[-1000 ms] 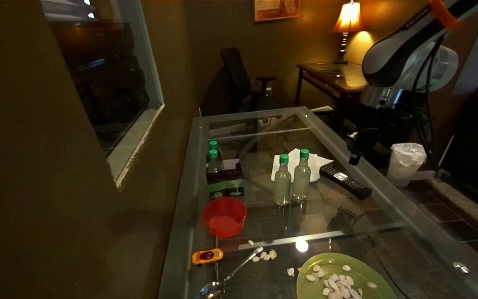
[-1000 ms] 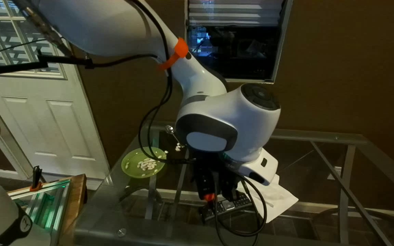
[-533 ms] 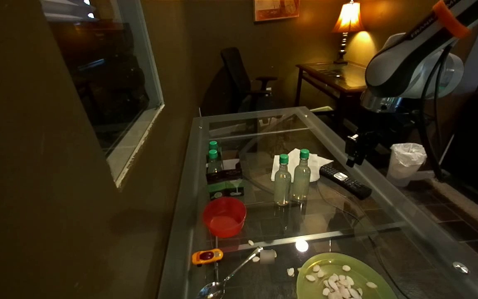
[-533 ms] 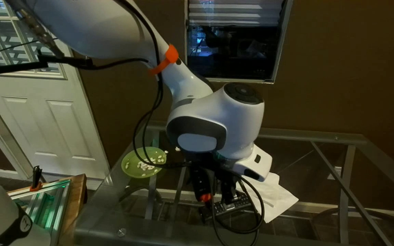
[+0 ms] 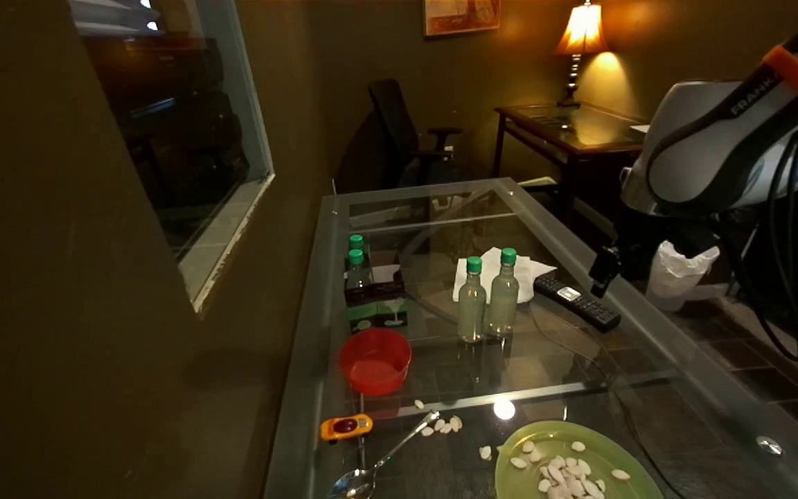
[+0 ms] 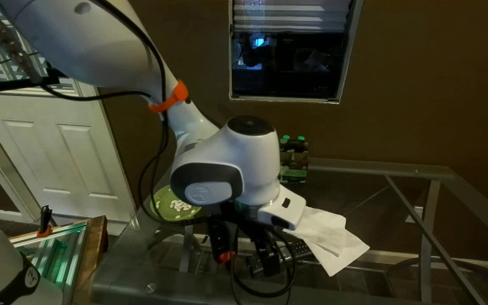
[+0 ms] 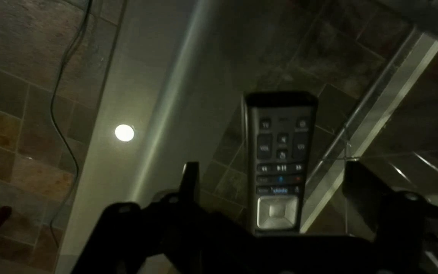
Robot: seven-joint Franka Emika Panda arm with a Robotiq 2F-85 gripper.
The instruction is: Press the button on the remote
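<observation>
remote [image 5: 577, 303]: black, flat on the glass table [image 5: 302, 388], right of centre in an exterior view, slanting down to the right; in the wrist view it stands right of the middle, buttons [image 7: 281, 168] in full view, its lower end hidden by the gripper [image 7: 272, 165].
fingers [image 7: 190, 180]: spread wide apart in the wrist view, one on each side of the remote, gaps showing between.
gripper: in an exterior view, right of centre, its fingertip [image 5: 603, 276] shows close above the remote; whether it touches cannot be told from there.
arm [image 6: 210, 148]: white, reaching from the upper left of an exterior view to the lower middle, an orange band [image 6: 180, 91] around it and black cables [image 6: 265, 295] looping beneath.
bottles [image 5: 472, 305]: two, clear, green-capped, upright, side by side at mid-frame.
paper [image 5: 534, 269]: white, just beside the remote's upper end, behind the bottles.
carton [image 5: 378, 312]: dark and green, left of centre, two green caps [image 5: 356, 257] rising above it.
bowl [image 5: 374, 367]: red, below the carton in the frame.
toy car [image 5: 346, 428]: orange, lower left of the table, a spoon [image 5: 355, 483] beside it, slanting up to the right.
plate [image 5: 551, 430]: green, at the bottom, right of centre, white pieces [image 5: 565, 475] on it and more on the table to its left.
desk [image 5: 600, 128]: upper right, a lit lamp [image 5: 581, 31] on it.
</observation>
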